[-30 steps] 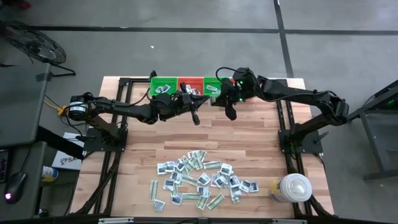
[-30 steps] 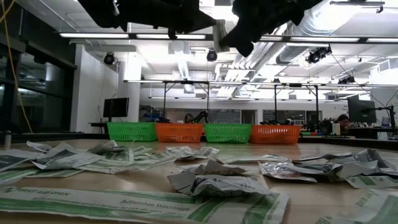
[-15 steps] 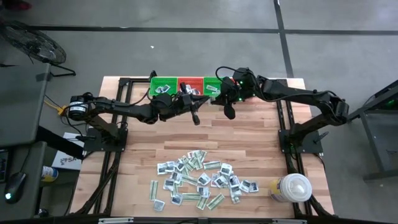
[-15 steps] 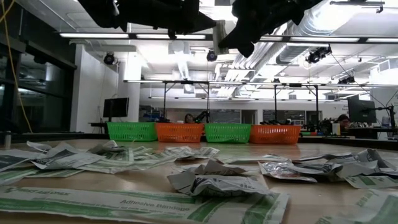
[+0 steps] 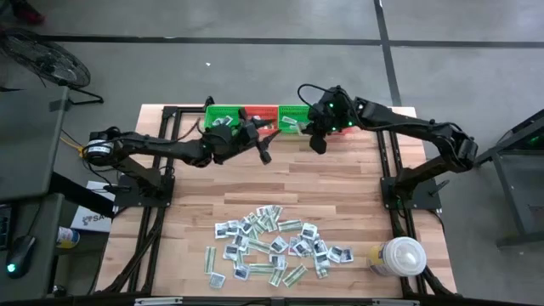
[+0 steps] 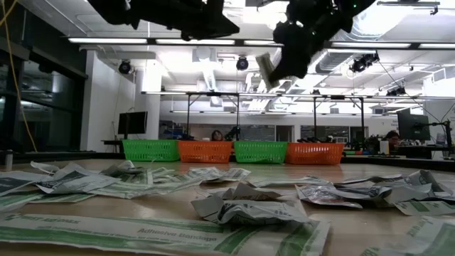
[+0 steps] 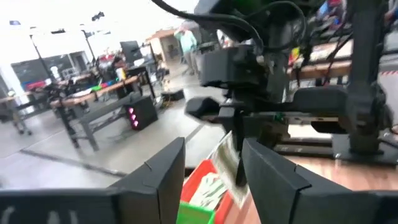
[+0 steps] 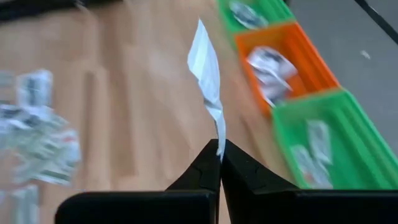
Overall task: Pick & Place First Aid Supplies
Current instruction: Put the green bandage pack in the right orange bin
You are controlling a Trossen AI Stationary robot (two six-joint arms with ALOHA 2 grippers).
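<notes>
We watched the left gripper point(image 5: 265, 156) spread its fingers over the far edge of the table, jaws apart and empty, where a second earlier they had been shut. We judged it had just handed a packet over to the right gripper, so that delivery was not yet done. The right gripper point(image 5: 316, 144) had swung from beside the left one to just in front of the far green basket point(image 8: 323, 134), pinched tight on one thin white packet point(image 8: 208, 74) that stood up from its fingertips. We reckoned that one was next to go in.

The rest of the supplies sat well apart from all this: a loose heap of packets point(image 5: 272, 245) lay at the near side of the table, so plenty of trips remained. A big white lidded tub point(image 5: 400, 256) stood at the near right corner.

The table point(image 5: 340, 191) was pale wood planks on a black frame. Beyond it we saw a bright workshop with strip lights, benches and monitors, and a person far off at the back point(image 6: 215, 135)
</notes>
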